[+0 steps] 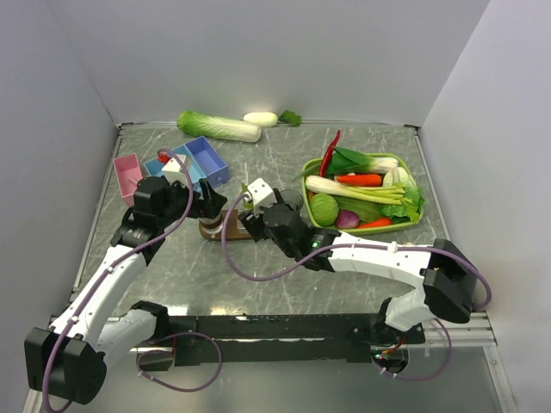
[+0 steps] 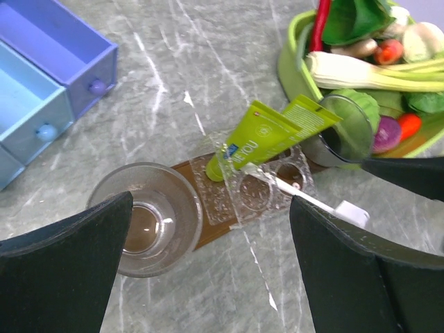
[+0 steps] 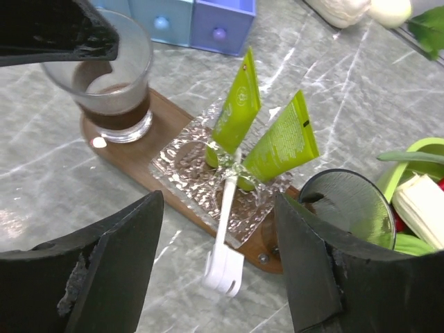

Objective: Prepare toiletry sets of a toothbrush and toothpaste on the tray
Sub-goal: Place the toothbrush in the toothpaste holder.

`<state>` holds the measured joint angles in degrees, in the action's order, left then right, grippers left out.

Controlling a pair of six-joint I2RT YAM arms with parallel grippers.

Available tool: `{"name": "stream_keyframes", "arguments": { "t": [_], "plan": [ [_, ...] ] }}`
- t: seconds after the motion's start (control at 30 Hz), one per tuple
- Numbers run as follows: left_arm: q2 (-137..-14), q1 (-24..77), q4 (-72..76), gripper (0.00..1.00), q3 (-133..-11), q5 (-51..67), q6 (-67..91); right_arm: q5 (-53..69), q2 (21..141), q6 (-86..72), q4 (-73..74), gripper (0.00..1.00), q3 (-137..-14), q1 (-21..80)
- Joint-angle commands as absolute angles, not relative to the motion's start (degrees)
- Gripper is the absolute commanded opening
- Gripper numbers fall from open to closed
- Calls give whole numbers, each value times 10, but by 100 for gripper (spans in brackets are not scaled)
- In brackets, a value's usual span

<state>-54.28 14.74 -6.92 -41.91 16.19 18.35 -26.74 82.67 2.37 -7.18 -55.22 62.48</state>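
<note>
Hovering over the tray with both pincers spread wide

The tray [image 3: 128,152] lies on the grey marble table [image 1: 284,163], between the blue box [image 1: 207,159] and the green basket [image 1: 392,225] of vegetables. A clear tumbler [image 3: 114,76] stands on one end of the tray, and a dark tumbler [image 3: 347,205] is at the other. Between them sits a clear holder [image 3: 182,156] with two toothpaste tubes [image 3: 236,111] leaning in it, narrow ends down. The toothbrush [image 3: 227,208] slants from the holder across the tray's edge, its broad end out over the table. The right gripper [image 3: 218,208] is spread wide, one finger on either side of the toothbrush, touching nothing. The left gripper [image 2: 211,205] is even wider and holds nothing, with one finger [image 2: 69,263] over the clear tumbler's rim.
</note>
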Motion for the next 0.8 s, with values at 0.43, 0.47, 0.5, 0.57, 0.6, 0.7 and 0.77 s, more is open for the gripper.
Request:
{"name": "stream_keyframes", "arguments": {
  "t": [0.43,0.47,0.5,0.57,0.6,0.7,0.77],
  "plan": [
    [-577,-31,-120,87,-461,-32,230,67,652,-121,81,75,-635,357],
    [-585,-69,-122,84,-461,-22,235,69,639,-120,87,75,-633,347],
    [-604,-87,-125,79,-463,-14,240,78,633,-122,88,75,-629,338],
    [-624,-121,-123,74,-467,8,248,95,614,-132,82,75,-614,313],
    [-644,-131,-122,72,-473,14,253,102,609,-135,79,75,-609,307],
    [-684,-147,-120,69,-487,34,264,130,591,-154,62,75,-581,291],
    [-706,-148,-116,69,-496,25,264,148,583,-167,53,75,-563,285]
  ]
}}
